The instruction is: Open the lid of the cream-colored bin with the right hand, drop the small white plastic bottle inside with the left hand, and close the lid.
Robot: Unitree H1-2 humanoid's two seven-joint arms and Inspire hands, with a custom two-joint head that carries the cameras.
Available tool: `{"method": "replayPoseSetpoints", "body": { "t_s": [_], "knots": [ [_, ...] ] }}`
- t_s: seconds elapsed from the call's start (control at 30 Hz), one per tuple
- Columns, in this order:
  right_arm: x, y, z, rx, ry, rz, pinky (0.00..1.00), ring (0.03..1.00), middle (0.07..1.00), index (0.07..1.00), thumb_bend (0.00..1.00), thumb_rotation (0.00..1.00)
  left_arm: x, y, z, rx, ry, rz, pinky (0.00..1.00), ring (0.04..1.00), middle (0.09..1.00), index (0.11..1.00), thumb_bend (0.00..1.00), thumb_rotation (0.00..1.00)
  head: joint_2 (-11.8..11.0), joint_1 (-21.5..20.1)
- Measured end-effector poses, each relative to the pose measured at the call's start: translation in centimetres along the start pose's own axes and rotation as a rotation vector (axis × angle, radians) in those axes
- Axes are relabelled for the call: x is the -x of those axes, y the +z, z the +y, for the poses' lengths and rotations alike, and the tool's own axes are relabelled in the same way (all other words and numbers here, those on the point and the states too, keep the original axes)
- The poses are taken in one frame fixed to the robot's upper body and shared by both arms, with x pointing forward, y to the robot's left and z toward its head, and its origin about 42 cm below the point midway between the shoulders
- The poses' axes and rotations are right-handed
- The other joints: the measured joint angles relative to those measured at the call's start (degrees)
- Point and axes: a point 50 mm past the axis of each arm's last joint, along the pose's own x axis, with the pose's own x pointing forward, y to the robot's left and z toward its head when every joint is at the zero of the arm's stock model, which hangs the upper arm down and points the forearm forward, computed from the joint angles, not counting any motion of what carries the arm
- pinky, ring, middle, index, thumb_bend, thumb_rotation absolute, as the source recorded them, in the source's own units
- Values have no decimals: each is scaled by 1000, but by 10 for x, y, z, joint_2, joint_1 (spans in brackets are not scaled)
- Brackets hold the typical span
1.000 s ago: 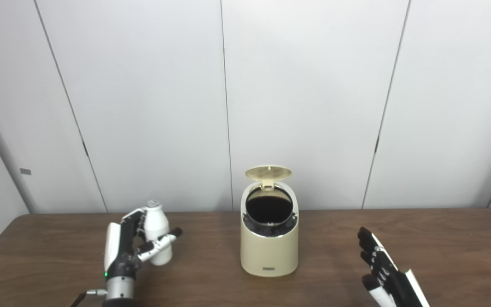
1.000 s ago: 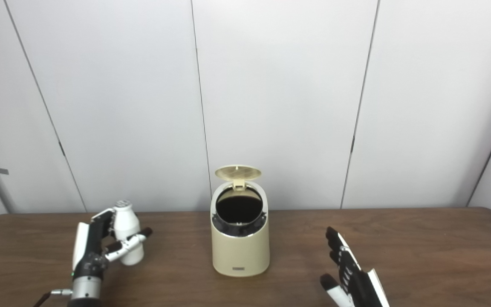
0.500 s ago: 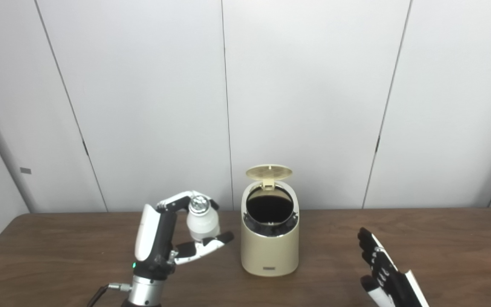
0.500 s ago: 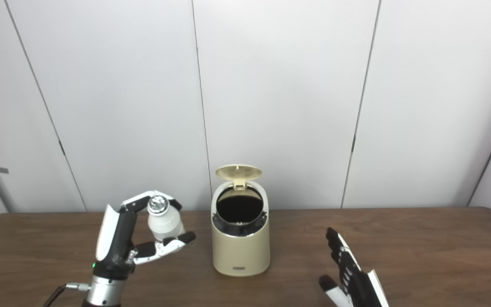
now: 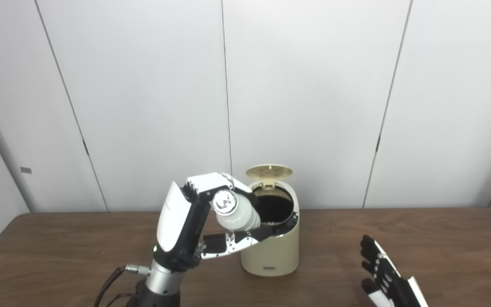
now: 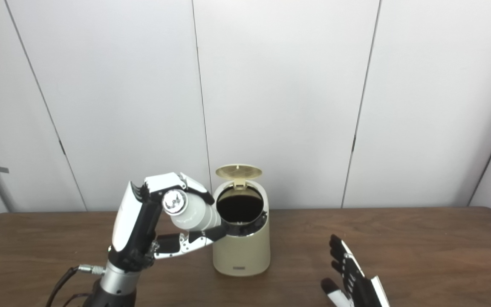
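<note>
The cream-colored bin (image 5: 271, 249) stands on the table's middle with its round lid (image 5: 269, 171) flipped up behind the dark opening. My left hand (image 5: 194, 221) is raised beside the bin's left rim, shut on the small white plastic bottle (image 5: 236, 212). The bottle is tilted, its silver cap toward me and its base over the left edge of the opening (image 6: 239, 209). My right hand (image 5: 384, 277) rests low at the front right, open, fingers spread, apart from the bin.
The brown wooden table (image 5: 441, 243) runs the full width of the view. White wall panels (image 5: 313, 85) stand right behind it. A cable (image 5: 109, 283) hangs from my left wrist near the front edge.
My left hand has lifted the bottle and carried it right, from the table's left to the bin's rim, tipping it toward the opening. The right hand has sunk slightly.
</note>
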Motion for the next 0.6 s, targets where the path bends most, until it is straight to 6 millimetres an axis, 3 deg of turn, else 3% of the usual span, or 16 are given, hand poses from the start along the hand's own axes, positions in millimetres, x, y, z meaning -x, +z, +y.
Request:
{"method": "replayPoseSetpoints", "body": {
  "t_s": [0.3,0.6],
  "knots": [
    [6,-2,4,-16,-8,7,906,937,930,913,881,738,3,-11,-28,40,0,-4,365,476,492,464,504,0,1,-15],
    [13,0,7,-32,-9,-5,926,963,948,929,897,729,1,-54,-47,-58,-67,1,381,486,483,463,503,0,1,-25]
  ]
}}
